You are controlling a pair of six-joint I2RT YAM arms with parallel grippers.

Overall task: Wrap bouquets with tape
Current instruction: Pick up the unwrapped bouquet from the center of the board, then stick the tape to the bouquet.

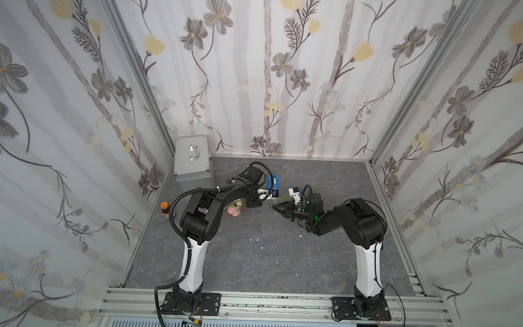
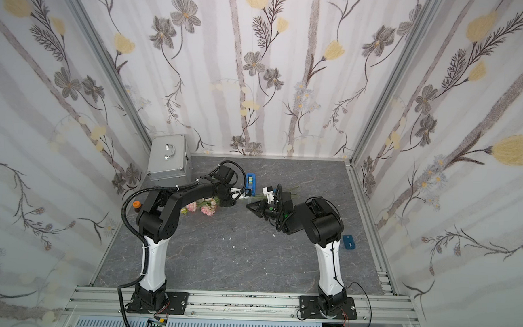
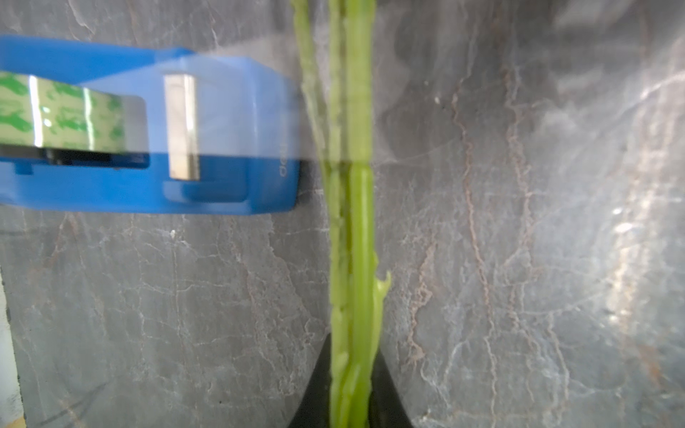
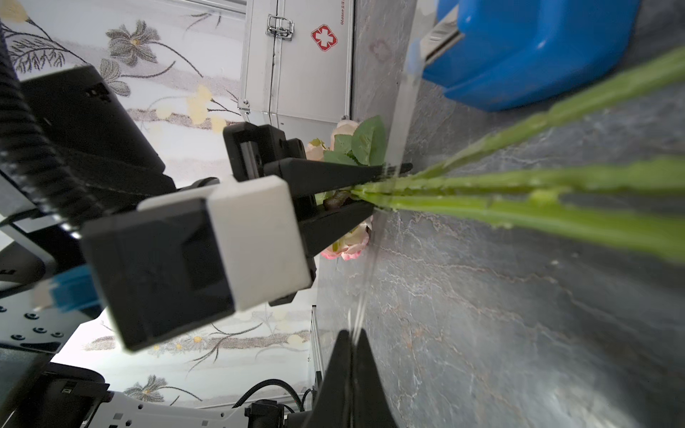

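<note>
The bouquet lies on the grey table, its pink flowers [image 1: 234, 210] [image 2: 206, 208] beside the left arm and its green stems [image 3: 352, 222] [image 4: 519, 185] pointing right. My left gripper [image 3: 352, 348] [image 4: 374, 185] is shut on the stems, close to the flower heads. The blue tape dispenser [image 1: 274, 182] [image 2: 250, 181] [image 3: 222, 185] stands just behind the stems and holds a greenish roll [image 3: 63, 111]. A clear strip of tape [image 4: 400, 122] runs from the dispenser across the stems to my right gripper [image 4: 351, 335] [image 1: 274, 206], which is shut on its end.
A silver first-aid case [image 1: 192, 158] [image 4: 304, 74] stands at the back left. A brown bottle with an orange cap [image 1: 164, 208] stands by the left wall. A small blue object [image 2: 348, 242] lies to the right of the right arm. Small white scraps [image 1: 256, 239] dot the table's middle.
</note>
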